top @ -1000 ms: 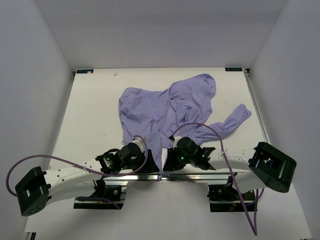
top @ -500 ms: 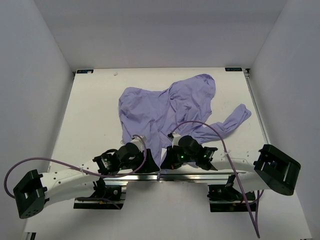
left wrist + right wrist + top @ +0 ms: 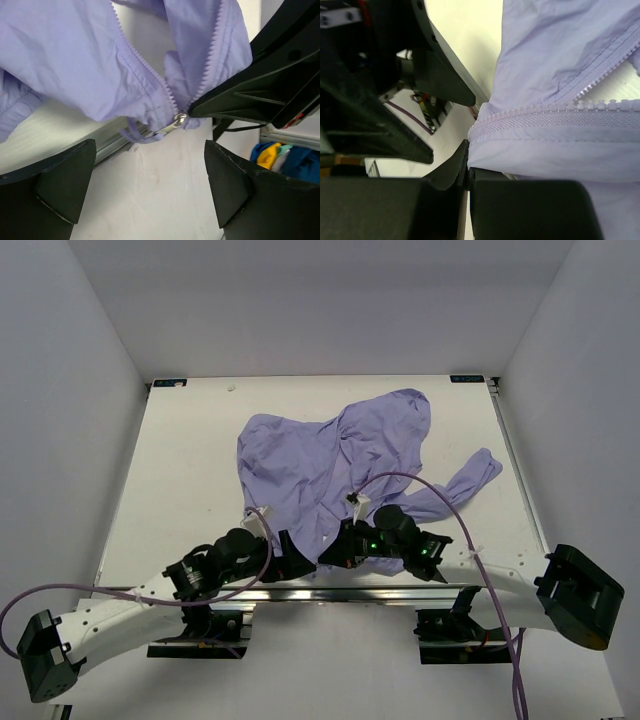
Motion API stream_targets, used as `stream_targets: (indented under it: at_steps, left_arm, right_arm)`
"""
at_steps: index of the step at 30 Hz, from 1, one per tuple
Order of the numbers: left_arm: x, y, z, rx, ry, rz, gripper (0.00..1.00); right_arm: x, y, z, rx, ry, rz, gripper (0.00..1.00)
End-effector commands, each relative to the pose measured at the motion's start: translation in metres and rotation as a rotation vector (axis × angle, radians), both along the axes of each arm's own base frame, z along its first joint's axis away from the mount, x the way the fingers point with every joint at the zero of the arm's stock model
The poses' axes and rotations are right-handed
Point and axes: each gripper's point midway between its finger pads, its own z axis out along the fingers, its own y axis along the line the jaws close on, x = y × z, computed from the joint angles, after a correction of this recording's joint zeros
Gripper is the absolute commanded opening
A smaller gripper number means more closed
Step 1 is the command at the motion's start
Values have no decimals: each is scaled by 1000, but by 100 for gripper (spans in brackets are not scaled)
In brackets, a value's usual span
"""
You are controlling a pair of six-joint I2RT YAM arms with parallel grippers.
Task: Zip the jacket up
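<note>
Jacket [image 3: 320, 455] hem at 6 o'clock: zip foot pinned, left jaws newly released.
It lay spread over the table [image 3: 180, 470] centre, one sleeve out toward 3 o'clock, front mostly unzipped. Within the last second the right gripper [image 3: 468, 172] clamped onto the hem beside the zip's foot. The left gripper [image 3: 150, 180] went from part-closed to fully spread, empty, straddling the slider [image 3: 179, 119]. Judged: anchor set, slider grab comes next.
</note>
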Motion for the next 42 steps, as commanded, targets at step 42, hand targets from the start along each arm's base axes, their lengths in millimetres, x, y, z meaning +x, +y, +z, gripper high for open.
stream_targets:
  at_steps: [42]
  left_arm:
    - [6,-14,18,-424,27,-201,64]
  right_arm:
    - [10,11,31,204,7,10,0]
